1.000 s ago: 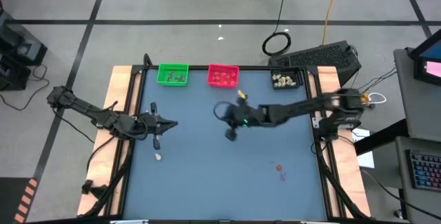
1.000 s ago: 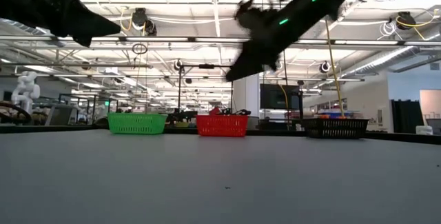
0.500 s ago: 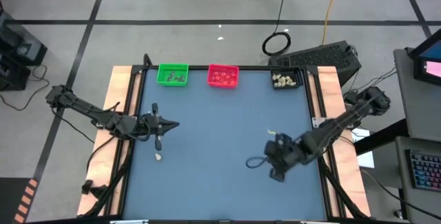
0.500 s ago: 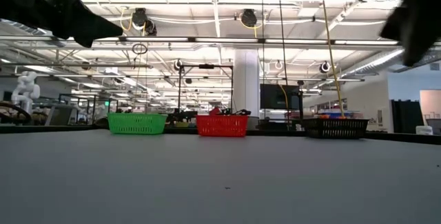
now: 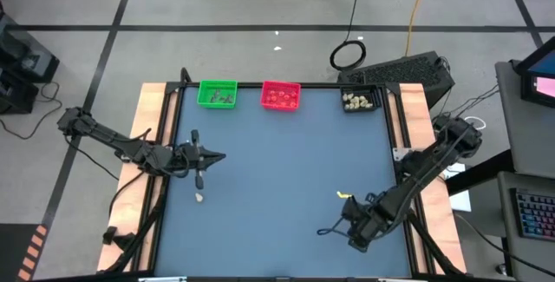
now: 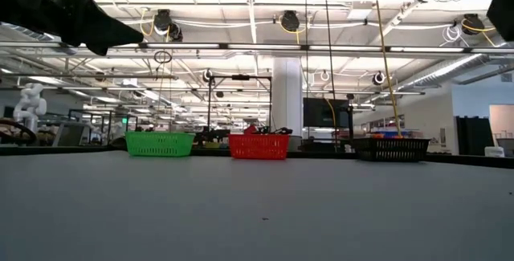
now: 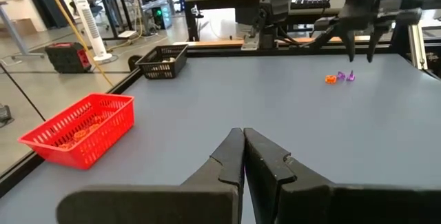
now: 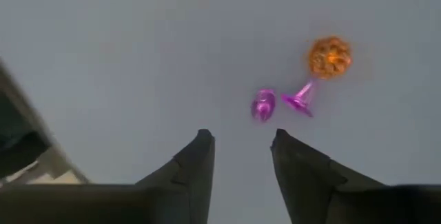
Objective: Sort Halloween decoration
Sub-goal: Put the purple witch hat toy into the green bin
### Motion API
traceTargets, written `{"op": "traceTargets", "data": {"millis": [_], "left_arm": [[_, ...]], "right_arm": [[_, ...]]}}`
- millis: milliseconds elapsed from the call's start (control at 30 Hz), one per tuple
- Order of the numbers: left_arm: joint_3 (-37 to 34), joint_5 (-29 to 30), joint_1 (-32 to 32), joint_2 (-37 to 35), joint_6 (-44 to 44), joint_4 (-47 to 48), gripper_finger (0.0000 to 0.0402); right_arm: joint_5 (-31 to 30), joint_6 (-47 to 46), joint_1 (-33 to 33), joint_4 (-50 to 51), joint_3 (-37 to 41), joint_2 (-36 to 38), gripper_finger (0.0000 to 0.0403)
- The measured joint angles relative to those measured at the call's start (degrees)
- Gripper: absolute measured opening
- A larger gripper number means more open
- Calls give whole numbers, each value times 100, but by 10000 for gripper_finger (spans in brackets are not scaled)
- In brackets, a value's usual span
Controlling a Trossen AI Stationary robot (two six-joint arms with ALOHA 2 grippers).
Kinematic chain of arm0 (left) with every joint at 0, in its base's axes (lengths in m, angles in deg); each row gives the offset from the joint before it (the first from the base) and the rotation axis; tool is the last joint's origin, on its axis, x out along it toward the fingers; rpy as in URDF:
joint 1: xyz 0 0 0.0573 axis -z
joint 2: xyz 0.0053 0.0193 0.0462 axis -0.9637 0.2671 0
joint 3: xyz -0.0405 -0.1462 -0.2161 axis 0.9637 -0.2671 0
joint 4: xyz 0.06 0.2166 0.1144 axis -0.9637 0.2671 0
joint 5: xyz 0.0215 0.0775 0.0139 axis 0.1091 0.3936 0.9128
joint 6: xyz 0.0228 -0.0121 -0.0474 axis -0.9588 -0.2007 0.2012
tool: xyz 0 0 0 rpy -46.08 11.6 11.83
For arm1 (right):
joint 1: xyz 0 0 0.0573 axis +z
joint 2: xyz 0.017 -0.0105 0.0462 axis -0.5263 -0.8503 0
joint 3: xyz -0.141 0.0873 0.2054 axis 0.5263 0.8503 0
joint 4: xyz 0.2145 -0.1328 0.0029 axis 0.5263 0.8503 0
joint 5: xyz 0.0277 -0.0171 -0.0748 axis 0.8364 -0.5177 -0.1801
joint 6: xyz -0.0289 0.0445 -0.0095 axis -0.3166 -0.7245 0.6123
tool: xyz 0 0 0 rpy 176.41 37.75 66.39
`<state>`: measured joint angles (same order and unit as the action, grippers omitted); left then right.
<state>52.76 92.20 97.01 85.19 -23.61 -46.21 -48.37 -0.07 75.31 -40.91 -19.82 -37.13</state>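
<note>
- Picking one purple trinket [image 8: 263, 105] is, in my judgement, the step in hand: the right gripper [image 8: 241, 148] hangs over it with jaws apart and nothing between them.
- Three trinkets lie close together on the table [image 5: 277, 160], well apart from the red tray [image 5: 280, 96] and toward the near right corner: this purple one, a second purple piece [image 8: 300, 99] just beside it, and an orange ball [image 8: 329, 56] that seems to touch this second piece.
- To do it well, I think the gripper should centre on the first purple trinket so that one finger goes on each side, then come down straight until the fingertips almost meet the table.
- The risk I see is that a finger pushes the second purple piece or takes both at once, because the gap between them is narrow.
- A cream trinket [image 5: 199, 198] lies on the far left of the red tray, about midway between front and back, below the left gripper [image 7: 242, 156].
- The left gripper waits there above the table, jaws together and empty.
- The green tray [image 5: 217, 94] stands to the left of the red tray at the far edge, the black tray [image 5: 360, 100] to its right; all three hold small pieces.
</note>
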Motion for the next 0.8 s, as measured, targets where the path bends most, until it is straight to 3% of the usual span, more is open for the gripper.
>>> {"op": "traceTargets", "data": {"millis": [233,467,800], "left_arm": [[0,0,0,0,5,-4,17],[0,2,2,2,18,-6,17],[0,2,1,2,17,-3,17]], "right_arm": [[162,-509,-268,87,0,-345,146],[614,-505,-423,33,-4,-755,135],[578,-182,-425,-127,-20,-1107,111]]}}
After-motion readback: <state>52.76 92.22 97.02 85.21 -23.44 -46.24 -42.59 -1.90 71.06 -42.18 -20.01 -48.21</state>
